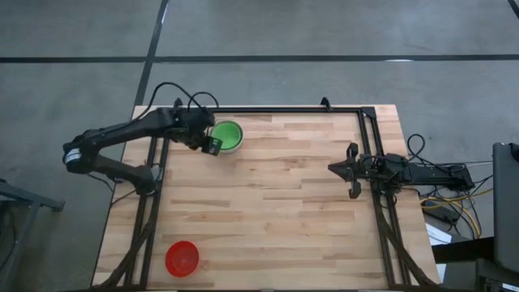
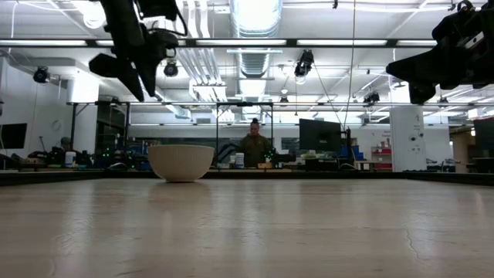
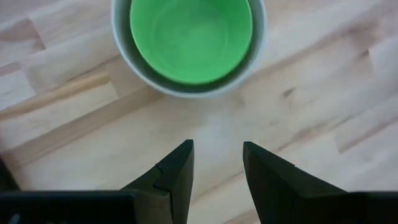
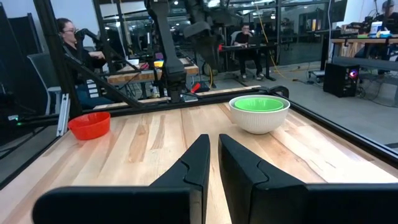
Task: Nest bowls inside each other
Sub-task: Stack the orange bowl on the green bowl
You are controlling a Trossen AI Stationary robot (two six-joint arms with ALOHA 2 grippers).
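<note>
Seen from above: white-grey bowl (image 1: 228, 136) with a green bowl (image 3: 191, 38) nested inside, near the table's (image 1: 276, 219) far edge; left gripper (image 1: 212, 146) just beside it, fingers spread, holding nothing. Red bowl (image 1: 182, 258) alone, well apart at the near left corner. Right gripper (image 1: 353, 170) waiting at the right side, fingers nearly together, empty. Likely risks: clipping the stack's rim when pulling away, or pinching the red bowl's thin rim off-centre and tipping it.
</note>
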